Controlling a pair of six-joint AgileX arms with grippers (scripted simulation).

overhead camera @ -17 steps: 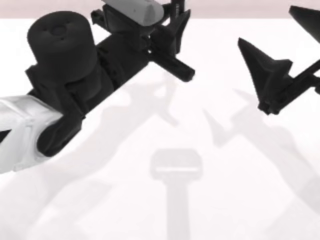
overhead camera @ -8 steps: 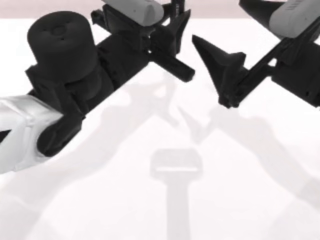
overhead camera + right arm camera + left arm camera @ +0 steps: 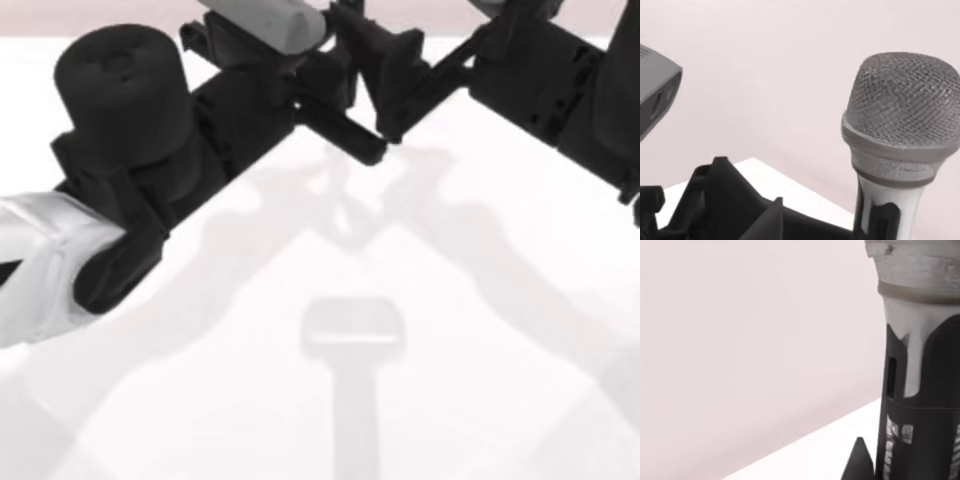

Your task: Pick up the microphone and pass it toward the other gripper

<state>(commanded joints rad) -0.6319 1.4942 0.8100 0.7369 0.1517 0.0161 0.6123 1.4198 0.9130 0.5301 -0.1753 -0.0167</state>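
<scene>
Where the table point(image 3: 420, 330) meets its far edge, the left gripper point(image 3: 335, 75) clasps the microphone point(image 3: 900, 130) upright, right gripper point(image 3: 395, 85) just beside it, fingers spread, open tabletop nearer the camera.

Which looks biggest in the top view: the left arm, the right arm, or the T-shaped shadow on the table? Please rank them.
1. Left arm, holding the microphone: by far the largest.
2. Right arm.
3. T-shaped shadow.
The arms sit nearer the camera than the table, so true sizes may differ.
</scene>
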